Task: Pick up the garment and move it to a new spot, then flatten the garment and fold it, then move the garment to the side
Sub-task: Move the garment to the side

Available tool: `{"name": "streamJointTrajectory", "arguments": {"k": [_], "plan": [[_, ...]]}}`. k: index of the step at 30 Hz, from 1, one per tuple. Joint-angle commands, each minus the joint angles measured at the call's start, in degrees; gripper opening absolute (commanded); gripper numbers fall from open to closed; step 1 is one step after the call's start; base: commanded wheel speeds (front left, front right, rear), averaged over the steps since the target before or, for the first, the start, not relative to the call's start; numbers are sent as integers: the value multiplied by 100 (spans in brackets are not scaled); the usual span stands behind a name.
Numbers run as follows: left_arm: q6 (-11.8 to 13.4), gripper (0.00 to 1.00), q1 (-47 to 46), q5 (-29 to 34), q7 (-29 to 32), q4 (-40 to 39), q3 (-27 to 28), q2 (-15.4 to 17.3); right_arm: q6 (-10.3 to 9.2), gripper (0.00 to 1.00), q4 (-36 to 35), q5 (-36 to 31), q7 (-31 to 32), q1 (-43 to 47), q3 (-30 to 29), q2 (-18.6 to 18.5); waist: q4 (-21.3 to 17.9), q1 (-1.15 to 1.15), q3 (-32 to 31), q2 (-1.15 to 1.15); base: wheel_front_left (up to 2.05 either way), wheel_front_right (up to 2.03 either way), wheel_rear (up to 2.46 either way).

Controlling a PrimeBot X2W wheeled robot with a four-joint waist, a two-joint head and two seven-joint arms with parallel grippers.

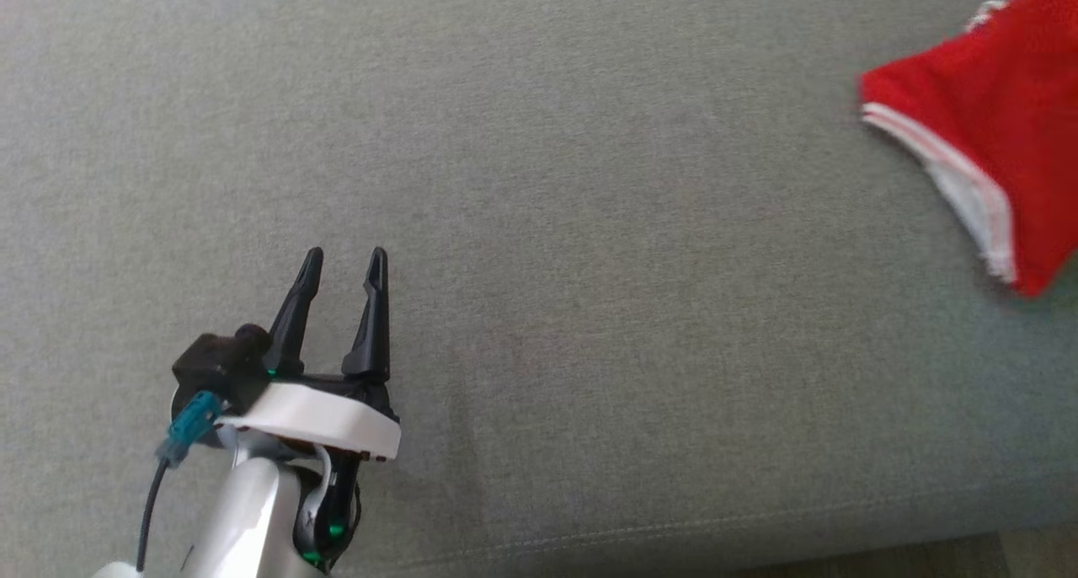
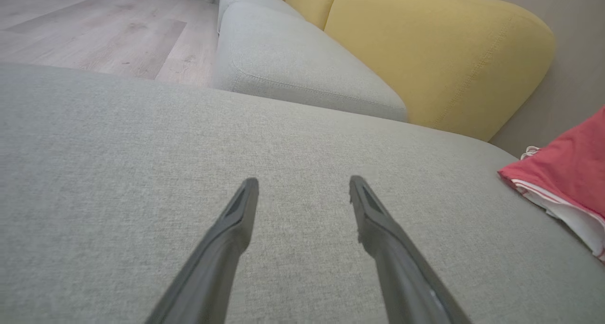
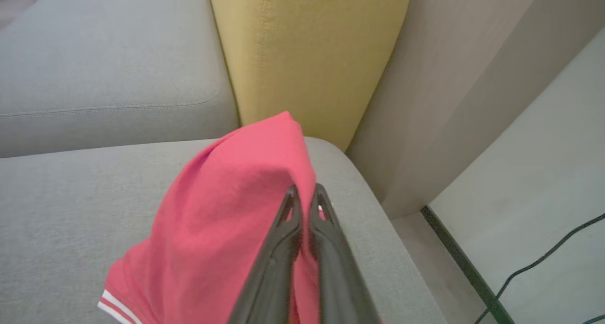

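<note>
Right gripper (image 3: 306, 190) is closed on the red garment (image 3: 222, 210), which is held far right of the open left gripper (image 1: 346, 256).

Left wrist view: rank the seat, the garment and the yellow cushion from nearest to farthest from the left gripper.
1. Seat: directly beneath the left gripper, whose jaws are open.
2. Garment: off to the right.
3. Yellow cushion: upper right, beyond the seat's far edge and behind the garment.
</note>
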Motion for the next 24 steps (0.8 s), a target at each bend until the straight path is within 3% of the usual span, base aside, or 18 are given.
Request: {"name": "streamJointTrajectory", "arguments": {"k": [1, 7, 11, 12, 14, 24], "plan": [[-24, 100, -195, 47, -70, -192, 136, 12, 37, 0, -211, -65, 47, -227, -66, -253, 48, 0, 24, 0, 0, 0, 0], [-1, 100, -195, -13, -70, -248, 74, 10, 37, 0, -179, -408, 169, -102, -527, -573, 195, 0, 67, 0, 0, 0, 0], [12, 100, -197, -27, -70, -265, 62, 10, 37, 0, -86, -726, 144, -10, -892, -492, 247, 0, 102, 0, 0, 0, 0], [14, 100, -202, -26, -70, -265, 60, 10, 37, 22, -62, -820, 124, 2, -979, -438, 256, 0, 112, 0, 0, 0, 0], [17, 100, -212, -18, -70, -261, 59, 10, 37, 99, -8, -1003, 53, 11, -1158, -294, 271, 0, 131, 0, 0, 0, 0], [8, 100, -188, 41, -70, -227, 107, 10, 37, 100, 144, -1456, -153, -31, -1430, 143, 262, 0, 115, 0, 0, 0, 0]]}}
